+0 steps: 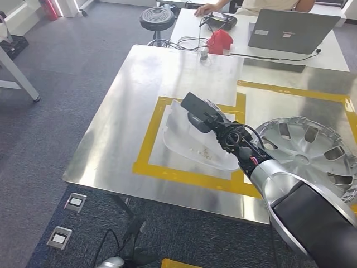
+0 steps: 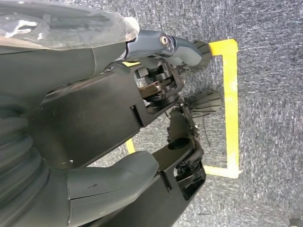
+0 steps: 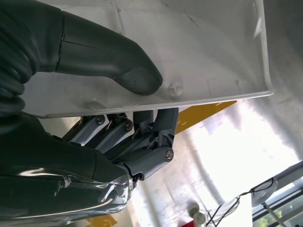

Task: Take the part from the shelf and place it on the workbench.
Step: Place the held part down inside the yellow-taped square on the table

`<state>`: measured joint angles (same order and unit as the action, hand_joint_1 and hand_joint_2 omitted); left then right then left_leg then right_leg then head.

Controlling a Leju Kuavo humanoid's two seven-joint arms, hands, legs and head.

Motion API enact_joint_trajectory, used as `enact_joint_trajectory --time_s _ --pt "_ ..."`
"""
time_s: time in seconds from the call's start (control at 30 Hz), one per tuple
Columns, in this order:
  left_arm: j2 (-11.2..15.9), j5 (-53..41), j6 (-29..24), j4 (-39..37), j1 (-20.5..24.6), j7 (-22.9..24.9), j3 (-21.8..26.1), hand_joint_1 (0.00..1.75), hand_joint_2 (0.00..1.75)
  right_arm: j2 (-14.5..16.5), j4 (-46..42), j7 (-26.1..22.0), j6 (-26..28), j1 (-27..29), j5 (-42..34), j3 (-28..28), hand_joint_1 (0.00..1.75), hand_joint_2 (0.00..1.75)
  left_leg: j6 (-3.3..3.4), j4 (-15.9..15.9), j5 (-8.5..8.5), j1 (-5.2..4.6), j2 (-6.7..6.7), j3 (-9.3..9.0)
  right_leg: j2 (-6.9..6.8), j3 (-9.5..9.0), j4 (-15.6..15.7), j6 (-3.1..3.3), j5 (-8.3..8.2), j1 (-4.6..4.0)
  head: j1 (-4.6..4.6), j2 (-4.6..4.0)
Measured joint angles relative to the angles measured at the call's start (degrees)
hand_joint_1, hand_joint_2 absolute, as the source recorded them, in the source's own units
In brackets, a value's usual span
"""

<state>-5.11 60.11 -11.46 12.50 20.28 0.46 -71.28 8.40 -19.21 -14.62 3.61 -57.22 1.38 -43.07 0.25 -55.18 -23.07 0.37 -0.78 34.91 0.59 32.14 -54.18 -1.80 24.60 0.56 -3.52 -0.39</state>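
Note:
The part (image 1: 185, 137) is a flat white plastic panel, lying low inside the yellow tape frame (image 1: 147, 142) on the steel workbench (image 1: 122, 106). My right hand (image 1: 206, 114) reaches over it from the right and grips its edge. In the right wrist view the thumb (image 3: 136, 71) presses on the part's (image 3: 200, 47) upper face while the fingers (image 3: 150, 127) curl under its rim. Whether the part rests fully on the bench I cannot tell. My left hand (image 2: 171, 109) hangs over grey carpet with its fingers apart, holding nothing.
A silver wheel cover (image 1: 311, 148) lies on the bench just right of the frame, close to my right arm. Behind stands a white table with a laptop (image 1: 290, 28), a red object (image 1: 220, 40), cables and a person's hand (image 1: 206, 8). A black stool (image 1: 157, 18) stands just left of it.

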Motion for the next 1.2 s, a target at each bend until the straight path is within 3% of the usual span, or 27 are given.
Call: enact_joint_trajectory --time_s 1.2 --pt "-0.02 0.75 0.14 0.00 0.46 -1.89 0.00 0.00 1.75 0.01 0.03 0.75 -1.39 1.14 0.76 -0.03 1.75 1.75 0.00 0.05 0.00 0.00 0.02 -0.03 0.00 0.00 0.00 0.01 0.01 0.00 0.00 0.00"
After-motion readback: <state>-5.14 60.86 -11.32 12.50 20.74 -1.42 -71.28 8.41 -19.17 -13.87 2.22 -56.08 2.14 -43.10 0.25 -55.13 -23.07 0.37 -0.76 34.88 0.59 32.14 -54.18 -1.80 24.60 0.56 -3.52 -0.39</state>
